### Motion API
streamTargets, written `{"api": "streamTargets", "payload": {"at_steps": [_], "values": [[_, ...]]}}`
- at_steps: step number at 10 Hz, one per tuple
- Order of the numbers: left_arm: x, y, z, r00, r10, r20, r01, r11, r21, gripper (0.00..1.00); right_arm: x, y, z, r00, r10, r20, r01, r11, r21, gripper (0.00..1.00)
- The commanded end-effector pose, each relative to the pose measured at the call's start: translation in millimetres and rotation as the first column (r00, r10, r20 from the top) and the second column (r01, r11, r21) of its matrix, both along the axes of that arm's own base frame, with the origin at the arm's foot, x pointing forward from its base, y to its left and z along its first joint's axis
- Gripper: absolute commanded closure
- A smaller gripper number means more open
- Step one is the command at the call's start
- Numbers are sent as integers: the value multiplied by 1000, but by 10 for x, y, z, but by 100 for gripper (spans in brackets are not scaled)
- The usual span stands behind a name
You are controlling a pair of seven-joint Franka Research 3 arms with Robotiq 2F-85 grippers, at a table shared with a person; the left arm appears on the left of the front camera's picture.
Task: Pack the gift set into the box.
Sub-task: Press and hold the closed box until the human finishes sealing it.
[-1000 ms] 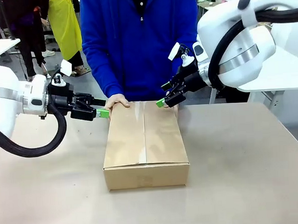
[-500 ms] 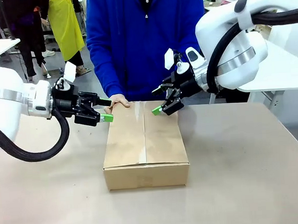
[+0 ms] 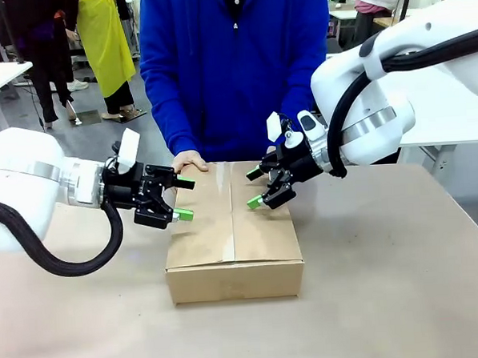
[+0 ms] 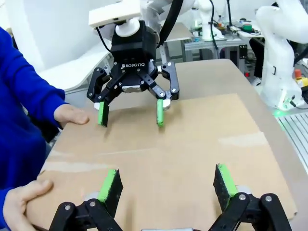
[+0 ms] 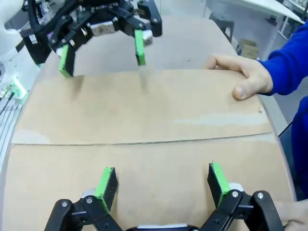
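Note:
The box is a brown carton at the table's middle, flaps closed, with clear tape along the centre seam. The gift set is out of view. My left gripper hangs open at the box's left edge, just over the left flap. My right gripper is open above the right flap. In the left wrist view my left gripper spreads over the box top, facing the right gripper. The right wrist view shows my right gripper over the box, facing the left gripper.
A person in a blue top stands at the far side with a hand on the box's far left corner. Both hands rest on the box's far edge. Bare tan table surrounds the box.
Both grippers have come down and toward me from the box's far corners, and now sit over the flaps. The box and the person's hand stay put.

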State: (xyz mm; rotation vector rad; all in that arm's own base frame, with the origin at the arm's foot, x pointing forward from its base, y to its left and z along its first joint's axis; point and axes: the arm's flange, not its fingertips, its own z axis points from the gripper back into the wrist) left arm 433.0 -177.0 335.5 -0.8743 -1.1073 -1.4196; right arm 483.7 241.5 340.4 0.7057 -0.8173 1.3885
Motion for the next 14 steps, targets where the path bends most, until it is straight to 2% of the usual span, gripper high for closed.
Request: {"api": "streamTargets", "payload": {"at_steps": [1,3,4,6,8,9,10,11,14], "values": [[141,-147,-105,999,28,19,-28,999,31,0,-86,-84,-102,1000,-7,-18,9,996,89,0],[200,-179,-178,998,58,7,-58,998,19,0,-158,-191,-153,997,36,-65,-24,984,177,0],[228,-193,-199,997,81,14,-82,997,17,0,-203,-217,-175,994,52,-97,-35,985,172,0],[257,-249,-253,997,81,3,-81,996,44,0,-243,-265,-258,995,40,-93,-28,991,127,0],[268,-235,-286,999,15,-47,-11,996,89,0,-198,-226,-365,993,-6,-117,14,997,72,0],[271,-206,-309,997,-13,-74,22,992,126,0,-175,-185,-393,994,16,-104,-9,998,64,0],[290,-170,-321,993,26,-113,-10,989,145,0,-185,-232,-264,991,27,-129,-11,992,125,0],[256,-228,-254,999,31,-41,-28,997,73,0,-185,-232,-264,991,27,-129,-11,992,125,0],[256,-228,-254,999,31,-41,-28,997,73,0,-185,-232,-264,991,27,-129,-11,992,125,0]]}}
